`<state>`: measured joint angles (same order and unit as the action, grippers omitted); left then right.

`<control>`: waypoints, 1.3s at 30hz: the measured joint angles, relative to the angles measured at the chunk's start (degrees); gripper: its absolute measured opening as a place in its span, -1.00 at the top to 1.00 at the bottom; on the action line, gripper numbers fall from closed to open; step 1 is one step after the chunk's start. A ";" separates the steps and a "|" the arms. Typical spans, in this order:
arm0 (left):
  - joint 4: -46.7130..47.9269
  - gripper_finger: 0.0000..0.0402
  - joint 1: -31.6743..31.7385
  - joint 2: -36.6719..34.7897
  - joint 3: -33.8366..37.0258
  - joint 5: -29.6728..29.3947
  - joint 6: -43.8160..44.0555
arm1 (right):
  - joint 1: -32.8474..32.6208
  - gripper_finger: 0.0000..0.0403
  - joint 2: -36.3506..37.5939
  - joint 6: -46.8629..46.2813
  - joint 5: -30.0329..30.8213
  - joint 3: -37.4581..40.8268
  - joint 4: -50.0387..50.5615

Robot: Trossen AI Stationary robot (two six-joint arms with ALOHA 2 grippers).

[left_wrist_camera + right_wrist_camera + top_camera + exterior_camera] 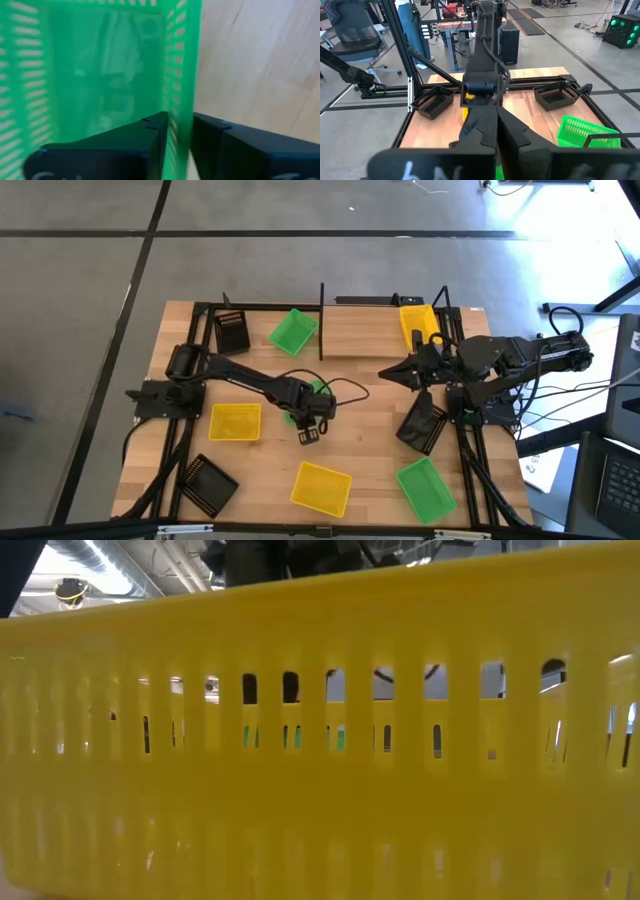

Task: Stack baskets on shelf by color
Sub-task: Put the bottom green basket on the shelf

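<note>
Three green baskets: one (316, 392) gripped by its wall in the left gripper (308, 435) mid-table, in front of the shelf (350, 328); one (293, 330) just left of the shelf; one (426, 490) at the table's front right. Three yellow (235, 421), (321, 488), (417, 323). Three black (232, 331), (208, 484), (422, 425). Right gripper (386, 374) clenched empty, right of the shelf's center.

overhead sees whole table (370, 355); low view blocked, probably by yellow basket (320, 740).
</note>
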<state>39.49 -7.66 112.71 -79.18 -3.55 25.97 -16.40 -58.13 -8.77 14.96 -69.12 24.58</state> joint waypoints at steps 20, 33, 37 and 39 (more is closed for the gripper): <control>11.92 1.00 -0.33 0.37 -10.55 3.71 -39.24 | 0.00 1.00 0.02 1.45 -0.01 0.00 3.24; 25.64 1.00 0.27 0.28 -27.31 -18.87 -67.46 | 0.00 1.00 0.22 -0.27 6.94 0.00 13.76; 25.49 1.00 1.32 0.28 -28.96 -26.86 -77.37 | 0.00 1.00 0.20 -1.54 11.00 0.00 16.73; 25.05 1.00 2.47 0.28 -29.36 -28.87 -79.37 | 0.00 1.00 0.22 -1.64 14.77 0.00 17.39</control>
<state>64.55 -5.18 112.99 -108.54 -32.42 -53.40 -16.40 -57.91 -10.41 29.73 -69.12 41.97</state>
